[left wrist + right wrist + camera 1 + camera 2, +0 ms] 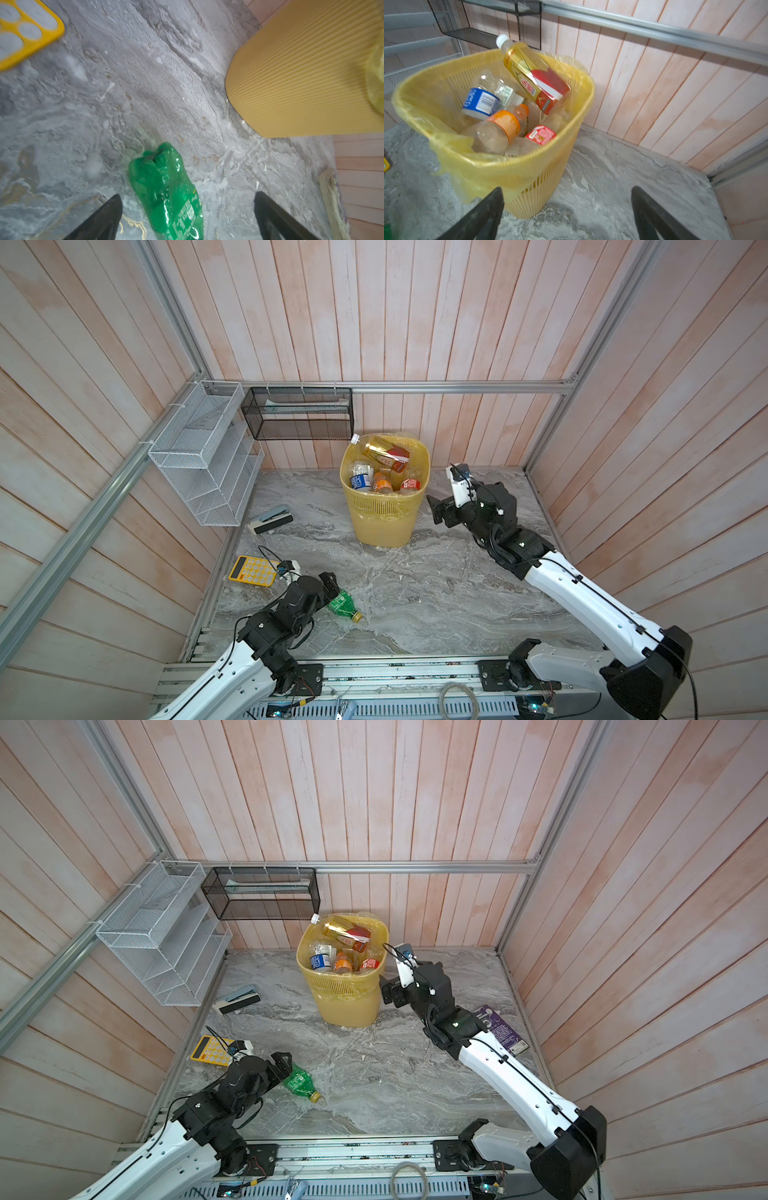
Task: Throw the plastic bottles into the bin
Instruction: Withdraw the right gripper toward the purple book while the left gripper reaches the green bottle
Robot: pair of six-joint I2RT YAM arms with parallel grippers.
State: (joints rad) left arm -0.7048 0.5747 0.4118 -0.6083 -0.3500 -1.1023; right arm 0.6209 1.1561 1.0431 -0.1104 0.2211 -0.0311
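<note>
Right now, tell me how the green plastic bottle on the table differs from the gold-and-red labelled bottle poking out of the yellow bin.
Place: the green plastic bottle lies on the grey marble table; the gold-and-red labelled bottle sits in the yellow lattice bin. Pose: the green bottle lies flat; the gold-and-red one leans, neck above the rim. Cap: yellowish on the green bottle, white on the gold-and-red one. Both are capped plastic drink bottles.

A yellow calculator [252, 571] lies near the marble table's [415, 593] left edge, with a stapler [271, 519] farther back. A white wire rack [203, 456] and a black mesh rack [298, 414] hang on the walls. A purple book [505, 1033] lies at the right.
</note>
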